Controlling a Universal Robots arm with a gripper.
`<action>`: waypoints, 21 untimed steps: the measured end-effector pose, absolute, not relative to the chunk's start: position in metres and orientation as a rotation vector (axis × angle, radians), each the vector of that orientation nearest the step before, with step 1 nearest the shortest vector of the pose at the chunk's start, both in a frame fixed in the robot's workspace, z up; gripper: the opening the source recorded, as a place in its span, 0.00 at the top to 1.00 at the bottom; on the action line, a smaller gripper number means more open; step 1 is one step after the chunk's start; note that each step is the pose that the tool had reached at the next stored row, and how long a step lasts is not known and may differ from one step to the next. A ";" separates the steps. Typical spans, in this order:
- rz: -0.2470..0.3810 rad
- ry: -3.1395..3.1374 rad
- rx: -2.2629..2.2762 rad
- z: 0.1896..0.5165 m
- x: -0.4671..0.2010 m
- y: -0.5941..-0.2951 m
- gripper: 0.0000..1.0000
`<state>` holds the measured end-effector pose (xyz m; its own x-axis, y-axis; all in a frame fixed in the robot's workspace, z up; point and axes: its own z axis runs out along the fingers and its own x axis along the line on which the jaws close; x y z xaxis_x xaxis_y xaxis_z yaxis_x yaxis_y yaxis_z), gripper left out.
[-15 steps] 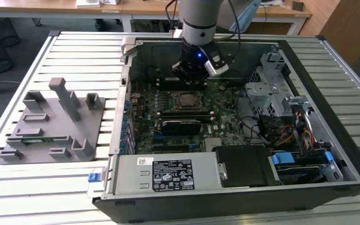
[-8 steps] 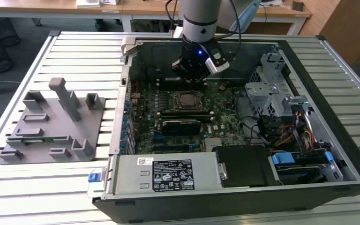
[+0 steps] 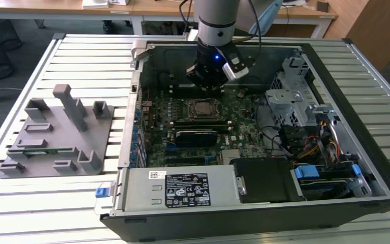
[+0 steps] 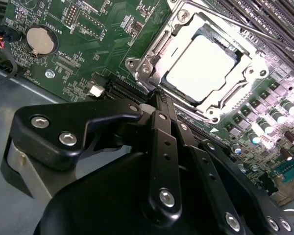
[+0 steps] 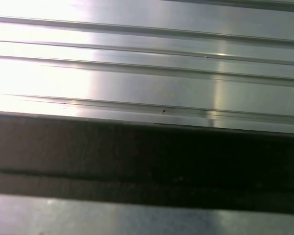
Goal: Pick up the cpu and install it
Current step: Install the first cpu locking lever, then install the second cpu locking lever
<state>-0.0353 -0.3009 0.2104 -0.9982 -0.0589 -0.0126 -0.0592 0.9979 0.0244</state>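
Observation:
The cpu [image 3: 202,108], a square chip with a shiny silver top, lies flat inside the metal-rimmed socket frame [image 3: 202,99] on the green motherboard [image 3: 239,119] of the open computer case. In the second wrist view the cpu [image 4: 206,66] gleams bright within the socket frame [image 4: 152,68], whose clamp plate surrounds it. My gripper [image 3: 207,86] hangs just above the board, behind the socket in the exterior view. Its black fingers [image 4: 161,142] are shut together, nothing between them, and the tip [image 4: 159,98] hovers by the socket's edge, apart from the cpu.
A grey fixture block [image 3: 53,132] with a green memory stick [image 3: 49,150] sits on the slatted table [image 3: 79,56] at the exterior view's left. Case walls, a power supply [image 3: 181,188] and a drive cage [image 3: 296,101] surround the board. A coin battery [image 4: 39,40] lies nearby.

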 end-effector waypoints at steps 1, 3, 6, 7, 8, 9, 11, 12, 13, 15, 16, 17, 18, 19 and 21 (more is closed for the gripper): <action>0.038 3.128 -0.093 0.210 -0.035 -0.301 0.89; 0.039 3.128 -0.092 0.210 -0.035 -0.302 0.89; 0.039 3.128 -0.092 0.210 -0.035 -0.303 0.89; 0.038 3.128 -0.092 0.210 -0.035 -0.303 0.89; 0.038 3.128 -0.093 0.210 -0.035 -0.303 0.89; 0.038 3.128 -0.092 0.210 -0.035 -0.304 0.89; 0.039 3.128 -0.092 0.210 -0.035 -0.305 0.89; 0.038 3.128 -0.092 0.210 -0.035 -0.305 0.89; 0.039 3.128 -0.092 0.210 -0.035 -0.306 0.89; 0.038 3.128 -0.092 0.210 -0.035 -0.307 0.89; 0.038 3.128 -0.092 0.210 -0.035 -0.308 0.89; 0.039 3.128 -0.093 0.210 -0.035 -0.309 0.89; 0.039 3.128 -0.093 0.210 -0.035 -0.310 0.89; 0.039 3.128 -0.092 0.210 -0.035 -0.311 0.89; 0.039 3.128 -0.093 0.210 -0.035 -0.314 0.89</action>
<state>-0.0353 -0.3138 0.2103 -0.9982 -0.0590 -0.0126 -0.0592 0.9979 0.0243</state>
